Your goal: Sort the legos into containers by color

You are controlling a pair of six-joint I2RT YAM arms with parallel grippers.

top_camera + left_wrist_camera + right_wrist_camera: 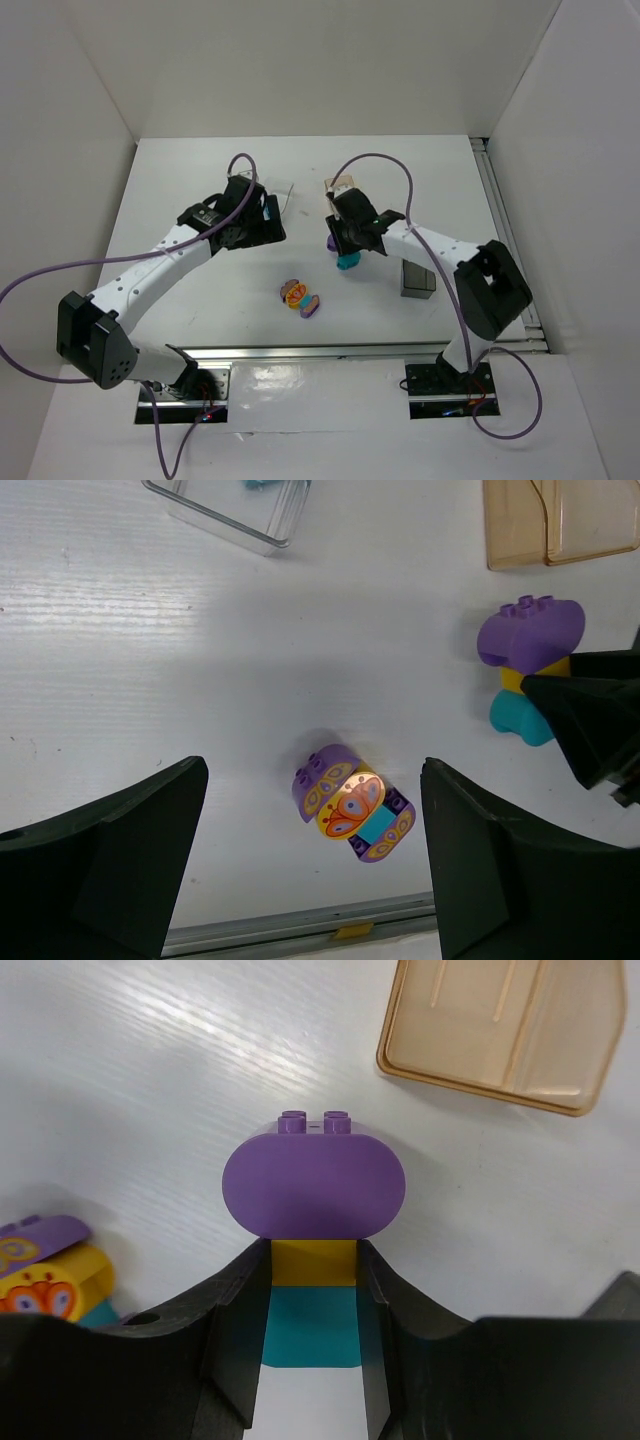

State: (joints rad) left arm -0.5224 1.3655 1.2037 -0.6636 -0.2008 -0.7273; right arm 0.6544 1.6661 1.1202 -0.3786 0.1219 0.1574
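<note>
Pinching tight, the right claw [343, 250] holds a purple, yellow and teal brick stack [348, 262] mid-frame in the top view; the left claw [268, 222] hangs near the clear tray [281, 192].
Left wrist view: the left claw [312, 770] is wide, with butterfly bricks [352, 803] between its fingers, low centre.
Right wrist view: the right claw [312, 1260] grips the brick stack [313, 1185], and the tan box [500, 1030] sits upper right.

Two slim robot arms. The left arm [150, 265] and the right arm [430, 243] have white tubular links joined by chunky black joints. A thin purple cable [376, 155] loops in the air beside each arm. The matte black left pincer [265, 218] and right pincer [345, 248] have broad, wedge-shaped plastic fingers [100, 870].
</note>
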